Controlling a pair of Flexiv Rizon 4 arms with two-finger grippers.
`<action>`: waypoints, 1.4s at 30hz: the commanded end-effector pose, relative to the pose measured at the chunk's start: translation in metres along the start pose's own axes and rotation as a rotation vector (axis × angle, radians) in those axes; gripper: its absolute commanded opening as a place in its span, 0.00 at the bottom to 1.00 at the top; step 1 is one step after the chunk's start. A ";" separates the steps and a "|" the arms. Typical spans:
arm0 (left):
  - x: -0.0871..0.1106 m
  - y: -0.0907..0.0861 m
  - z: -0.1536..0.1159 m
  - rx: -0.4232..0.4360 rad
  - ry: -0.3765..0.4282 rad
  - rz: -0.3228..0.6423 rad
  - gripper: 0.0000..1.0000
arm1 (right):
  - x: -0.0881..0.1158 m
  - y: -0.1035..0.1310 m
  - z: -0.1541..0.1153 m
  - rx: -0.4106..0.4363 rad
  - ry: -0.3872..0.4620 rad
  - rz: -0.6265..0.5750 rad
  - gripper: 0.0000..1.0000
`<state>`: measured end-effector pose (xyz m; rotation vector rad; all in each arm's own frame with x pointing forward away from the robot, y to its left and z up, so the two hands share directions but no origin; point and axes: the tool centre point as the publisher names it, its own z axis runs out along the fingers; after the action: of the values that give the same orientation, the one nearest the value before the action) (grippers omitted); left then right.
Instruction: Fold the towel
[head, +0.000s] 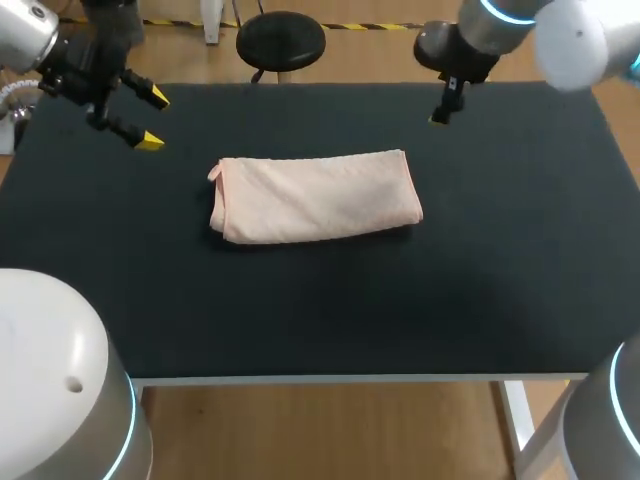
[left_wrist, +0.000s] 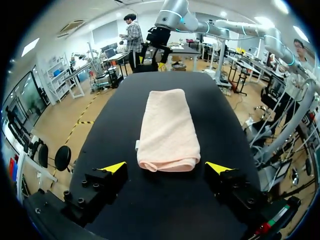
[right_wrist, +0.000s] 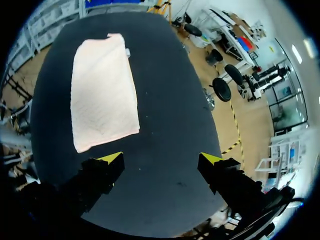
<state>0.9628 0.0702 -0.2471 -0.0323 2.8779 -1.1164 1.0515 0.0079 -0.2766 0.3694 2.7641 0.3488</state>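
A pale pink towel (head: 315, 196) lies folded into a long flat rectangle in the middle of the black table (head: 320, 310). My left gripper (head: 152, 118) hangs open above the table's far left part, well left of the towel. From the left wrist the towel (left_wrist: 168, 129) stretches away ahead of the open gripper (left_wrist: 167, 167), its rounded fold nearest. My right gripper (head: 441, 113) hovers near the far edge, a little beyond the towel's right end. In the right wrist view the towel (right_wrist: 103, 91) lies ahead and to one side of the open gripper (right_wrist: 161, 159). Neither gripper touches it.
The black table (left_wrist: 155, 210) carries only the towel. A small white tag (left_wrist: 136, 145) sticks out at the towel's side near the left gripper. My right arm (left_wrist: 172, 20) shows at the far end of the table in the left wrist view.
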 end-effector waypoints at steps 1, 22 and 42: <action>0.000 0.000 0.000 0.001 -0.001 0.001 1.00 | -0.005 -0.005 0.000 -0.216 0.128 0.306 1.00; 0.000 0.000 0.000 0.001 -0.001 0.001 1.00 | 0.068 0.008 0.008 -0.470 0.411 1.020 1.00; 0.000 0.000 0.000 0.001 -0.001 0.001 1.00 | 0.130 0.001 0.075 -0.309 0.592 1.223 1.00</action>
<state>0.9632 0.0699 -0.2467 -0.0326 2.8793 -1.1148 0.9498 0.0578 -0.3675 2.1082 2.4766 1.2710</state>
